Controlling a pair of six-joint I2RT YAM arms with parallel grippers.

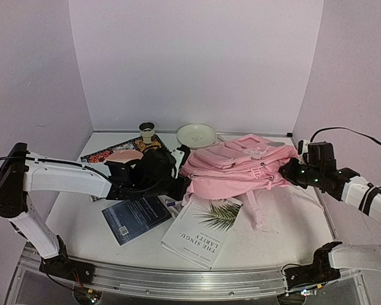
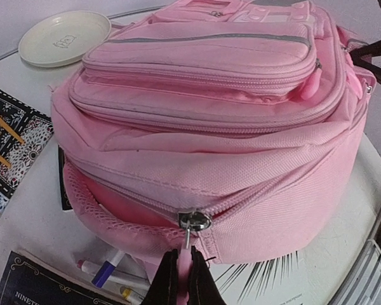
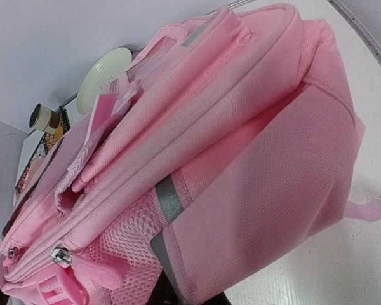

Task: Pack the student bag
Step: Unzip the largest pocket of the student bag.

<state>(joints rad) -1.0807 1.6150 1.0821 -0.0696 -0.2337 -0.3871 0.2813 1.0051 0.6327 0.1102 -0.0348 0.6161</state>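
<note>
The student bag point(image 1: 241, 166), a soft pink backpack, lies on its back at the table's centre right. My left gripper point(image 2: 183, 257) is shut on the pink zipper pull point(image 2: 184, 270) under the metal slider point(image 2: 195, 221). Left of the slider the main zip gapes on a pink lining. In the top view the left gripper point(image 1: 183, 184) sits at the bag's left end. My right gripper point(image 1: 288, 171) is at the bag's right end. In the right wrist view the bag point(image 3: 241, 159) fills the frame, and only dark finger tips point(image 3: 178, 298) show beneath its fabric edge.
A cream plate point(image 1: 196, 135) and a small jar point(image 1: 147, 130) stand behind the bag. A patterned book point(image 1: 108, 152) lies under my left arm. A dark blue book point(image 1: 136, 218) and a white book point(image 1: 203, 229) lie in front. Markers point(image 2: 105, 273) lie by the bag's opening.
</note>
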